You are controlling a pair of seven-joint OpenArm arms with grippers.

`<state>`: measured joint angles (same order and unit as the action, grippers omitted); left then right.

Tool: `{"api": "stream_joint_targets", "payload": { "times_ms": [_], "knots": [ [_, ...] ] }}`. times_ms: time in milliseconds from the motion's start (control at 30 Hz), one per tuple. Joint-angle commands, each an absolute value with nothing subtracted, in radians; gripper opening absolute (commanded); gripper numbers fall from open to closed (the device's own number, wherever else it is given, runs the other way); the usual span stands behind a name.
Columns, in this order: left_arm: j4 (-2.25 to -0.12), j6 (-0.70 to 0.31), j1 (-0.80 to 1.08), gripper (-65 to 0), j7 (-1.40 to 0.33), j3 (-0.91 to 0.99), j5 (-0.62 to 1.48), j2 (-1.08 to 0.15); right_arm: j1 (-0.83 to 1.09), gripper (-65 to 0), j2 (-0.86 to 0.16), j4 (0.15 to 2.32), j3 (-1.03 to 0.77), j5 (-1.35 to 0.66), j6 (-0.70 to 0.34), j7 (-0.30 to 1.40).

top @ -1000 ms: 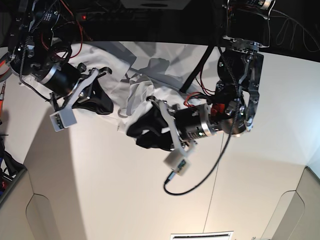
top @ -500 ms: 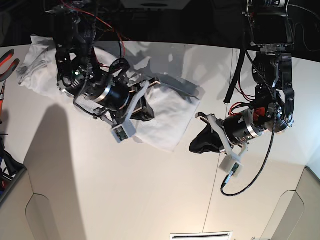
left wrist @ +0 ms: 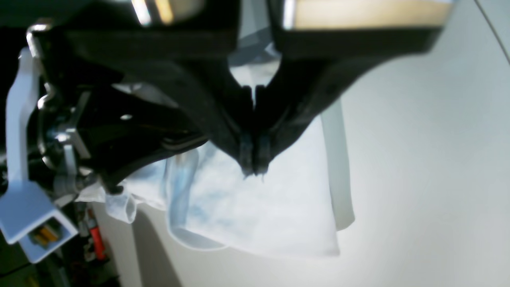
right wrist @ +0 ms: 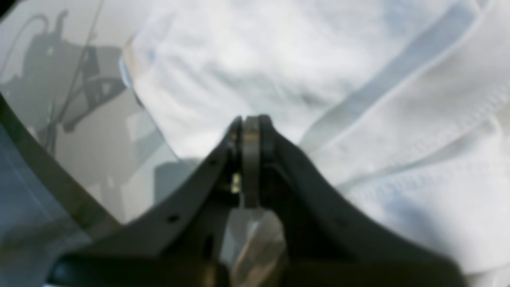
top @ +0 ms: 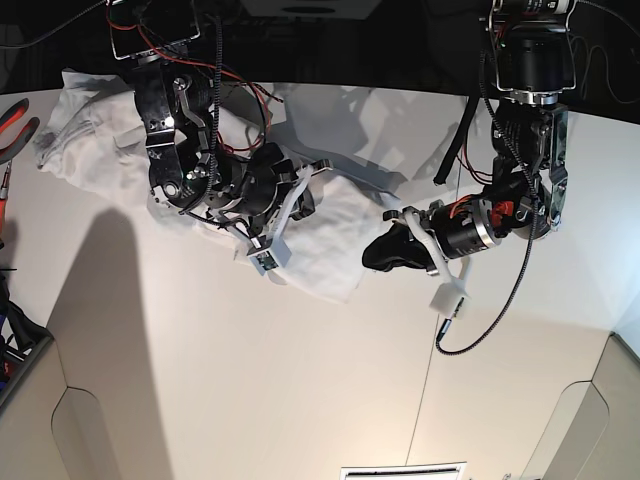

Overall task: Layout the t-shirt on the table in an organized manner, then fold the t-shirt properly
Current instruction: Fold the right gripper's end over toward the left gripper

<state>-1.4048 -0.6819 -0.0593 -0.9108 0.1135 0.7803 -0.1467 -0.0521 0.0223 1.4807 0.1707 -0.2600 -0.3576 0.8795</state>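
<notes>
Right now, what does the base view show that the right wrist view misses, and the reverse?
Only base: both arms over the table, the left gripper shut and off the t-shirt, the shirt's far end bunched at the table's edge, and red-handled pliers. Only right wrist: the hem stitching close up. Both: the right gripper shut, over the white shirt.

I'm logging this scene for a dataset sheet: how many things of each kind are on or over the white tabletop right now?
Wrinkled white cotton t-shirt: 1
Large matte white table: 1
Robot grippers, both with jaws shut: 2, the left gripper and the right gripper
Red-handled tool at the table's left edge: 1
Total: 5
</notes>
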Motion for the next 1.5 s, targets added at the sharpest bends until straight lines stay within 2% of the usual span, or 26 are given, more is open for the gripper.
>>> {"api": "stream_joint_targets", "payload": {
  "times_ms": [0,300,467,733,867,1100,1467],
  "knots": [
    [-1.42,-0.698,-0.078,-65.0,-0.879,0.116,0.813,-0.149,-0.068,-65.0,0.028,1.505,0.17,-0.264,-0.346,0.882],
    [-1.42,-0.698,-0.081,-65.0,-0.876,0.062,0.805,-0.108,-0.055,-65.0,0.028,1.544,0.17,-0.199,-0.332,0.863],
    [-1.42,-0.698,-0.091,-65.0,-0.736,-0.028,0.599,-0.108,-0.055,-65.0,0.027,1.544,0.17,-0.198,-0.332,0.864],
    [-1.395,-0.698,-0.128,-65.0,-0.678,-0.126,0.445,-0.108,-0.055,-65.0,0.028,1.544,0.17,-0.199,-0.332,0.863],
    [-1.298,-0.647,-0.147,-65.0,-0.594,-0.151,0.354,-0.107,-0.057,-65.0,0.028,1.544,0.17,-0.199,-0.332,0.863],
    [-1.058,-0.647,-0.186,-65.0,-0.595,-0.154,0.339,-0.108,-0.058,-65.0,0.02,1.544,0.17,-0.197,-0.333,0.865],
    [-1.04,-0.632,-0.18,-65.0,-0.595,-0.151,0.34,-0.142,-0.057,-65.0,-0.081,1.544,0.107,-0.093,-0.309,0.868]
  ]
}}
